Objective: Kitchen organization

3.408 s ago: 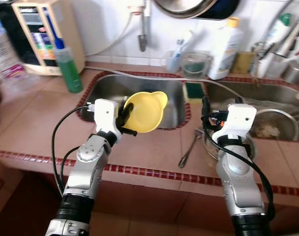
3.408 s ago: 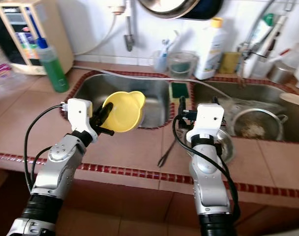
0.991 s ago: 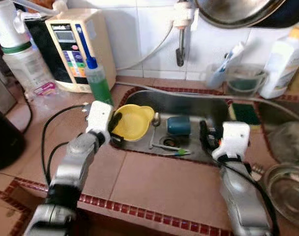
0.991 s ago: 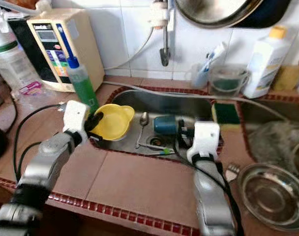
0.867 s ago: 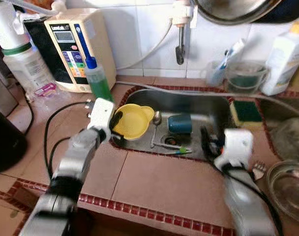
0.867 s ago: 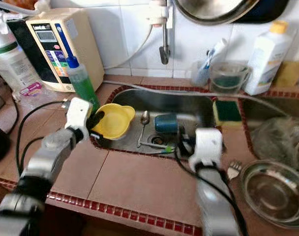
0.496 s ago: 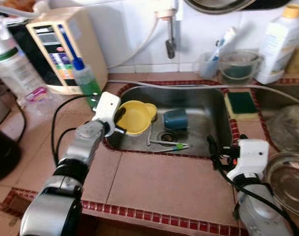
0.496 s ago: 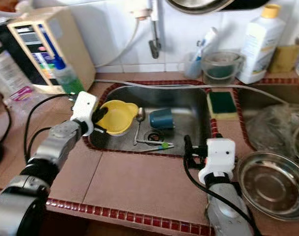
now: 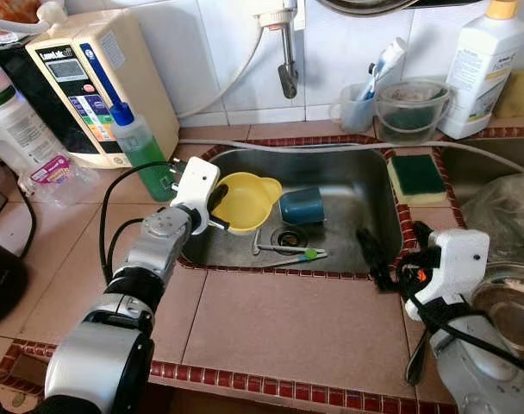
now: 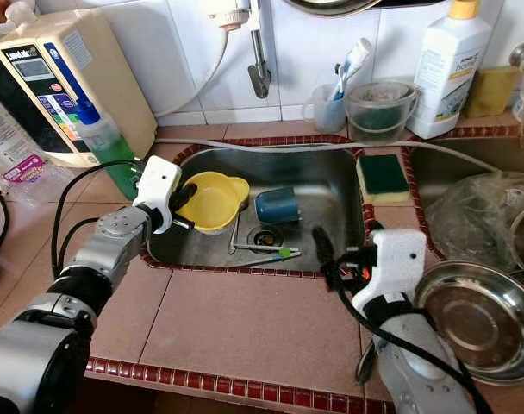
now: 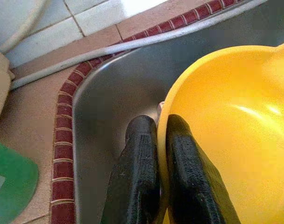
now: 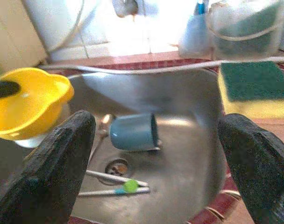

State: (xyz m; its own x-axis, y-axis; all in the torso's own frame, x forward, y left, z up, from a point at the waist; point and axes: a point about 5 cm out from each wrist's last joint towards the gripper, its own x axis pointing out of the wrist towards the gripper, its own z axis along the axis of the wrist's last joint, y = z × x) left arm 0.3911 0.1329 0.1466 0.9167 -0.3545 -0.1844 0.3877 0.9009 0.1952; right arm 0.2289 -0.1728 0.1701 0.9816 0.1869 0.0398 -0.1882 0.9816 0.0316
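Your left gripper (image 11: 161,140) is clamped on the rim of the yellow bowl (image 9: 242,200), holding it over the left side of the sink (image 9: 378,211). The blue cup (image 9: 301,207) lies on its side just right of the bowl, mouth pointing right. Your right gripper (image 10: 329,250), fingers wide apart and empty, sits at the sink's near right edge, so it looks better placed for the cup.

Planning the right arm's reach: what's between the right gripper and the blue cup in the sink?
Right wrist view: between the open right gripper and the blue cup lies bare sink floor; the drain and two utensils sit just aside.
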